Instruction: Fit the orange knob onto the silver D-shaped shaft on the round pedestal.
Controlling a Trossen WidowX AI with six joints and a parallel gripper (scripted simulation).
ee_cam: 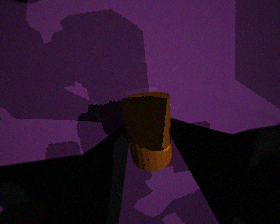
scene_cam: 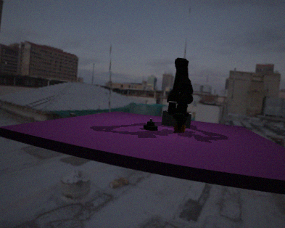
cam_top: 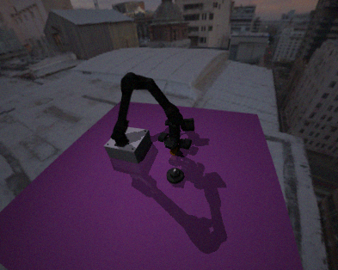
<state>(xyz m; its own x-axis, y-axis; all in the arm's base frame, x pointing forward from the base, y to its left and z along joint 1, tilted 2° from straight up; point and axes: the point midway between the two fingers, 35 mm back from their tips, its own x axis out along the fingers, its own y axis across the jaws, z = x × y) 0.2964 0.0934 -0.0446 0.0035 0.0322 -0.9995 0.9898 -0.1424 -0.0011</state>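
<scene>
The orange knob (cam_top: 173, 151) (scene_cam: 177, 129) (ee_cam: 152, 160) is between the fingertips, at or close above the purple table top. In the wrist view it shows as a short cylinder with a dark, shaded upper face; its underside and hole are hidden. My gripper (cam_top: 174, 150) (scene_cam: 179, 128) (ee_cam: 147, 125) is shut on the knob, one finger on each side. The round dark pedestal (cam_top: 175, 177) (scene_cam: 150, 128) stands apart from the knob, nearer the camera in the top view and left of the gripper in the exterior view. Its small shaft (cam_top: 175, 170) (scene_cam: 151, 120) points up; the flat side cannot be made out.
The arm's grey base box (cam_top: 123, 155) (scene_cam: 167, 120) stands on the purple table top (cam_top: 96, 215) (scene_cam: 99, 145), left of the gripper in the top view and behind it in the exterior view. Shadows of the arm lie across the table around the pedestal.
</scene>
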